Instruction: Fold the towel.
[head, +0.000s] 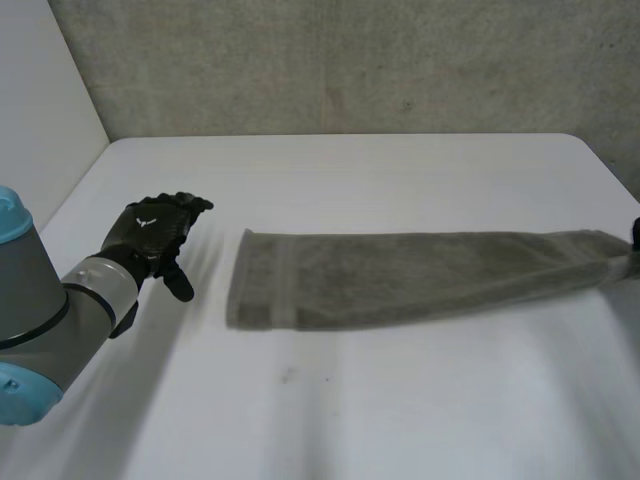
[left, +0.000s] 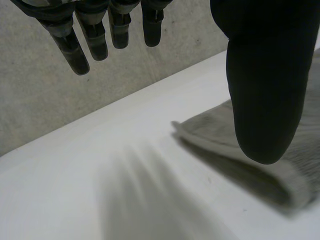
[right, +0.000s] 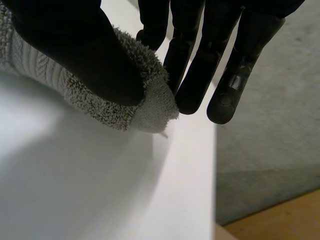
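Pinching towel (head: 400, 275) end with right hand (right: 75, 50) thumb and fingers; holding left hand (head: 155, 235) spread, empty, near opposite end.

Head view: left arm (head: 45, 320) is a grey tube with a rounded joint; light-blue caps (head: 12, 215) at its 11 and 7 o'clock. Pale grey cuff (head: 105, 280) at 7 o'clock of left hand (head: 155, 232). Hand matte black, small white emblem (head: 146, 222) on its back. Left wrist view: fingers (left: 75, 52) slim, segmented, grey-banded; thumb (left: 265, 85) broad, smooth, round-tipped. Right wrist view: right hand (right: 75, 45) black throughout, fingers glossy, 1 with a grey rectangular patch (right: 232, 80) near its tip.
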